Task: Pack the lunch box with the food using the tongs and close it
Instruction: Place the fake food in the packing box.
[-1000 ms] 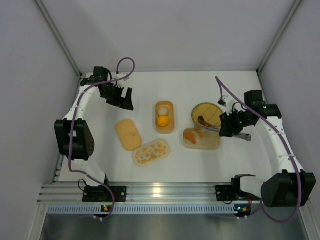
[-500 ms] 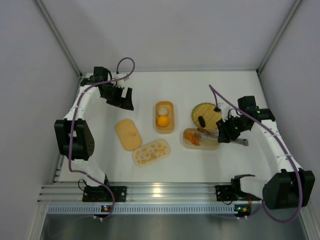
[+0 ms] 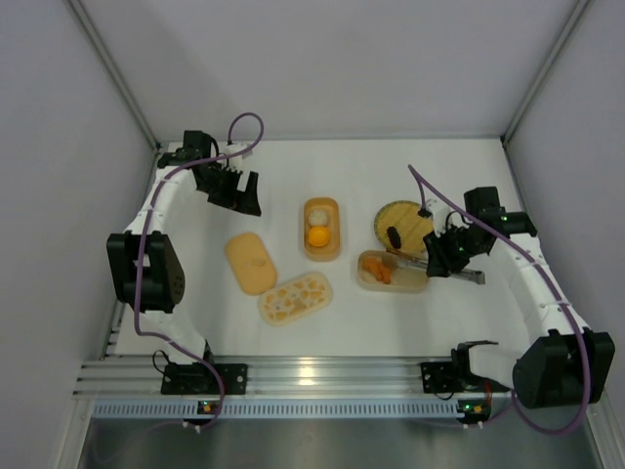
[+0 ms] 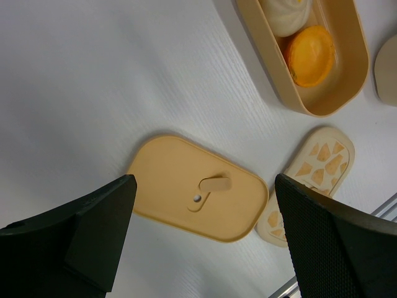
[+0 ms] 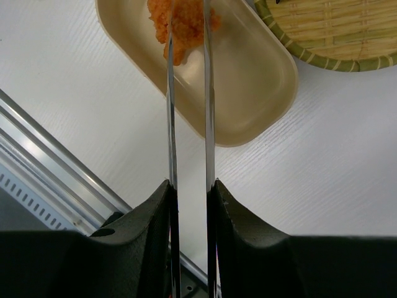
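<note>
Swung tongs (image 5: 170, 124) off plate (image 5: 335, 37) over box (image 5: 248, 105) beside plate, orange chunk (image 5: 183, 25) pinched | right claw (image 5: 189, 198) clamping tongs; left claw (image 4: 205, 198) spread wide | dark piece (image 3: 393, 234) on plate unpacked

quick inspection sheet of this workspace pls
surface: white table, no spills seen
job's things: tongs over orange chunks in right box; orange ball, whitish ball in middle box; dark piece on plate; plain lid, patterned lid off
clutter: nothing seen
grippers: left gripper jaws open, empty; right gripper shut on tongs
cables: purple cables looped above arms
surroundings: grey walls, rail at near edge
</note>
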